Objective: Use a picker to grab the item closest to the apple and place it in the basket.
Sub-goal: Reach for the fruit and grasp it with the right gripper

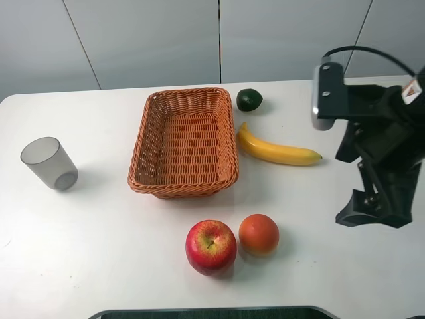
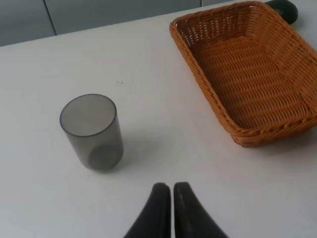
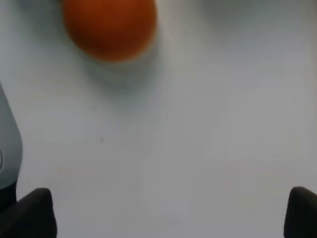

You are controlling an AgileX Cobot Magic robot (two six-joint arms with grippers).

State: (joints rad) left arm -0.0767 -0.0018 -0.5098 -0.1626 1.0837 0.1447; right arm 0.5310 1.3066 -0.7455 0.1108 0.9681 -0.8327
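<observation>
A red apple (image 1: 210,246) lies near the table's front edge, and an orange (image 1: 259,234) sits right beside it on its right, the closest item. The orange (image 3: 110,27) also shows, blurred, at the rim of the right wrist view. An orange wicker basket (image 1: 188,92) stands empty at the table's middle. My right gripper (image 1: 372,211) hovers to the right of the orange, apart from it. In its wrist view the right gripper (image 3: 166,218) is open wide with nothing between its fingers. My left gripper (image 2: 166,208) is shut and empty, over bare table near a cup.
A yellow banana (image 1: 275,149) lies right of the basket, and a dark green round fruit (image 1: 250,100) sits behind it. A translucent grey cup (image 1: 49,163) stands at the far left, also seen as the cup (image 2: 93,131) beside the basket (image 2: 270,138).
</observation>
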